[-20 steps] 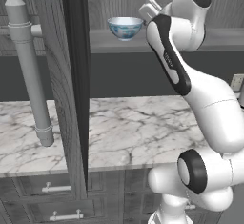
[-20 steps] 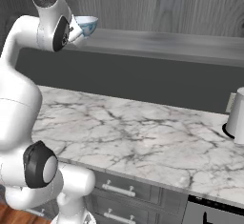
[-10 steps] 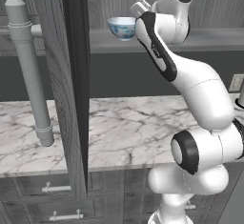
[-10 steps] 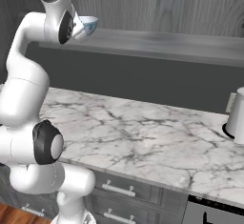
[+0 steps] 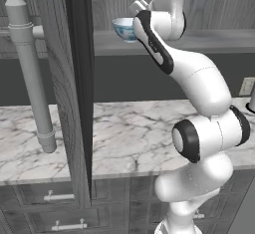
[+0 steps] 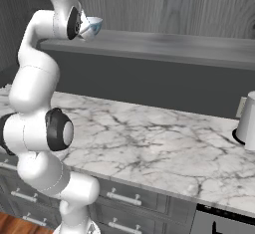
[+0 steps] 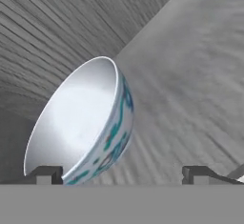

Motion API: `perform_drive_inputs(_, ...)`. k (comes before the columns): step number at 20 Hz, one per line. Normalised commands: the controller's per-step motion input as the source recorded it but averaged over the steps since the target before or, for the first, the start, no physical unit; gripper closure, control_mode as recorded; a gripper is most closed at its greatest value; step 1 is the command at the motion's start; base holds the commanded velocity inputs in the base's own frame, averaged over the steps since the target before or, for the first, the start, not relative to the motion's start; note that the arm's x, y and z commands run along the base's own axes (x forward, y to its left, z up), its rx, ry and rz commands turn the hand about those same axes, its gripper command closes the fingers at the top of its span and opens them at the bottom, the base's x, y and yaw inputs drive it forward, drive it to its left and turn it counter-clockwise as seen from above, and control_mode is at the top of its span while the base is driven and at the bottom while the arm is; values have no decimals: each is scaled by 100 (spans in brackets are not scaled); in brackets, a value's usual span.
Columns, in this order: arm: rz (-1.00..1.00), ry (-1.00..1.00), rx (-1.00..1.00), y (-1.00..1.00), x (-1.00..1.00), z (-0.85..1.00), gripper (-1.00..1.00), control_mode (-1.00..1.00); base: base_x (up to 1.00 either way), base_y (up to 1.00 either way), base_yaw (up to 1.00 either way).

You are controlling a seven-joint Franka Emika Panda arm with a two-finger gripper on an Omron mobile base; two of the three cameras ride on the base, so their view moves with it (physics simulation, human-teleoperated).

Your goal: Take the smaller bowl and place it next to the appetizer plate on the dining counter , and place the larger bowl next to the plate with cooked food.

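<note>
The step in hand looks like the reach for the smaller bowl [image 5: 123, 29], which stands upright on a high grey shelf [image 6: 169, 46] above the marble counter [image 6: 149, 143], near the shelf's front edge. The end effector [image 7: 121, 174] is spread wide and holds nothing; one fingertip [image 7: 44, 174] sits by the bowl's rim. Next it must straddle the rim and close.
</note>
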Motion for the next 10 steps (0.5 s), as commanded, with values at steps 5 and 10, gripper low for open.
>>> perform_drive_inputs(5, -2, 1, 0, 6, 50, -6, -100, -100, 0, 0, 0)
perform_drive_inputs(10, -2, 3, 0, 2, 42, -7, -100, -100, 0, 0, 0)
